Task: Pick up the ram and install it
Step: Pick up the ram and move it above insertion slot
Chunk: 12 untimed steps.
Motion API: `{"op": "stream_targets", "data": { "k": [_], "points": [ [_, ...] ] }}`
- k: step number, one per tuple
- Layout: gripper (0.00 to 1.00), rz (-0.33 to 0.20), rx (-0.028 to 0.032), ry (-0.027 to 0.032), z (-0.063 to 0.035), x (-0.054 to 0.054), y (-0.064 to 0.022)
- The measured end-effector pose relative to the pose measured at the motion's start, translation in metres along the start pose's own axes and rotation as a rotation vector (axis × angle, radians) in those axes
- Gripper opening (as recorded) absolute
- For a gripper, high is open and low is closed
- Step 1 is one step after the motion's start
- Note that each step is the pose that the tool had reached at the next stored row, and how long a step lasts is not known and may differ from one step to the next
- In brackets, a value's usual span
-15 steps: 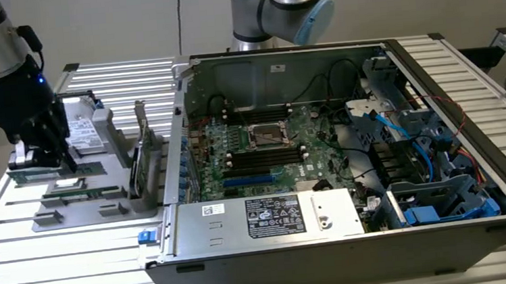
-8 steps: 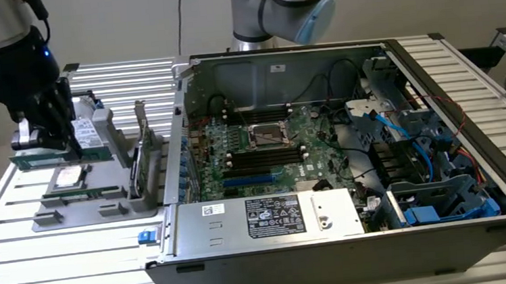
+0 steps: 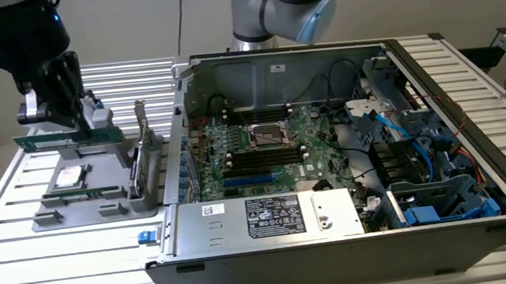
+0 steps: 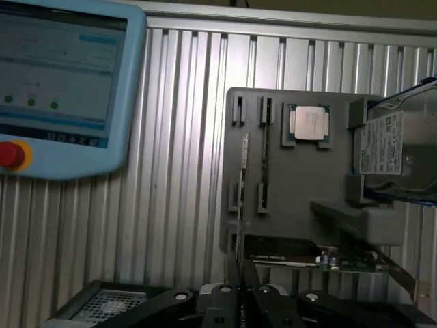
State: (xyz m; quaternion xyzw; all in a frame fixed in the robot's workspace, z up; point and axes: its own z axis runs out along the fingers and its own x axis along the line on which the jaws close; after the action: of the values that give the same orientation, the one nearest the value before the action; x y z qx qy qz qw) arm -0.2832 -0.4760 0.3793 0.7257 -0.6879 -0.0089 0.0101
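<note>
The ram [image 3: 41,140] is clamped in the clenched claw [image 3: 60,132] and is held roughly level well above the grey holder [image 3: 104,211] on the table [image 3: 17,249]. Little of the board appears to be pinched, so it may be tilted or dropped if the arm is swung sharply. The upright expansion card [image 3: 142,140] stands at the side of the holder that faces the open computer case [image 3: 353,259]. It could be clipped if the ram is carried too low across that edge, and the near wall of the case beside the holder could be struck in the same way. Inside the case, the memory slots [image 3: 263,156] lie well away from the holder, among cables. A slight skew in the grip could leave the ram badly seated, and its contacts could be damaged.
</note>
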Motion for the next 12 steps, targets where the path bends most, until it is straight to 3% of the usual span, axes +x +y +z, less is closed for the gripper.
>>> {"op": "stream_targets", "data": {
  "k": [8,12],
  "points": [
    [0.13,0.000,-0.0011,-0.0009,-0.0359,0.006,-0.0320],
    [0.13,0.000,-0.0013,-0.0010,-0.0430,0.008,-0.0502]
  ]
}}
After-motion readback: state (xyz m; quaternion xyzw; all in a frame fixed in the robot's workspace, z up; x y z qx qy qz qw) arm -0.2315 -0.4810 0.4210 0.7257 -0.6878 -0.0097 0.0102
